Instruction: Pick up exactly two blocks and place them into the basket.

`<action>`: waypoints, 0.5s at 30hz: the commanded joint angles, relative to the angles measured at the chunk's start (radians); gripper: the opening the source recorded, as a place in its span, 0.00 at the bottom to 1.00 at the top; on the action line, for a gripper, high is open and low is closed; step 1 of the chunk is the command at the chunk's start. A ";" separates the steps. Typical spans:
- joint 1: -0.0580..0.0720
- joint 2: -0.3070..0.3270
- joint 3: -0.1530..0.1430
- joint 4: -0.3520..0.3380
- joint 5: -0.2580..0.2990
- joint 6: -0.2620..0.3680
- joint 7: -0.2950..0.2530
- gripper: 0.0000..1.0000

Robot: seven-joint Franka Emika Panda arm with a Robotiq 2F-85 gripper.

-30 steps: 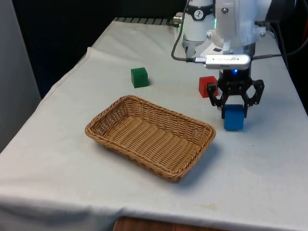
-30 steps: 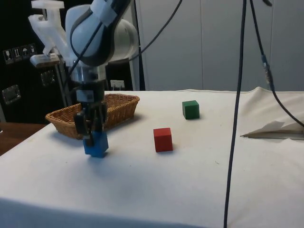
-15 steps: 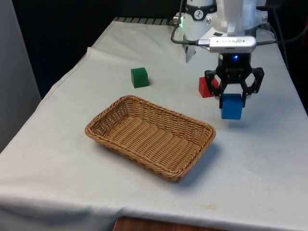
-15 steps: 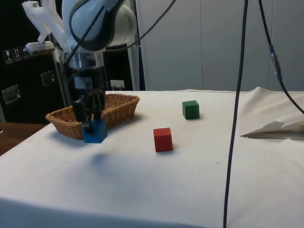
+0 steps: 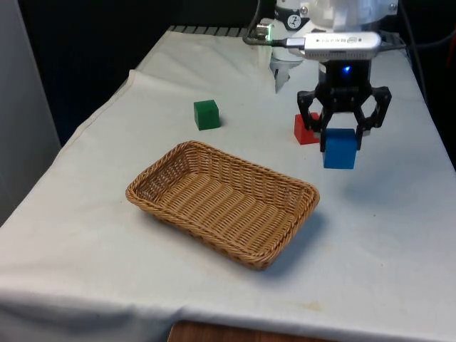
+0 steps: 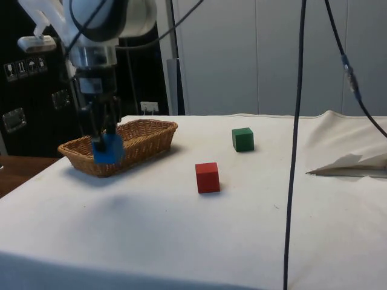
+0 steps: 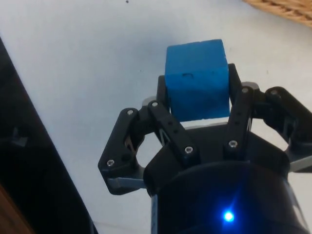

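Note:
My gripper (image 5: 340,142) is shut on a blue block (image 5: 339,149), holding it well above the cloth, to the front view's right of the wicker basket (image 5: 171,160). In the side view the blue block (image 6: 107,149) hangs in the gripper (image 6: 104,142) in front of the basket (image 6: 151,130). The wrist view has the blue block (image 7: 197,80) clamped between both fingers (image 7: 165,124). A red block (image 5: 305,129) sits on the table just behind the gripper, also seen as the red block (image 6: 207,177). A green block (image 5: 206,114) rests farther off, beyond the basket.
The basket is empty inside. A fold of white cloth (image 6: 351,164) lies at the side view's right edge. Black cables (image 6: 296,121) hang down across the side view. The table's edge (image 5: 438,135) runs close to the gripper on the front view's right.
The gripper has lifted the blue block off the cloth and risen steadily with it, drifting slightly towards the basket. The red and green blocks have not moved.

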 commanded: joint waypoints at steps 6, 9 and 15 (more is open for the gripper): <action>-0.007 0.019 -0.013 0.091 -0.003 -0.086 0.003 0.02; -0.011 0.027 -0.018 0.128 -0.003 -0.119 0.002 0.02; -0.013 0.037 -0.029 0.171 0.000 -0.148 0.000 0.02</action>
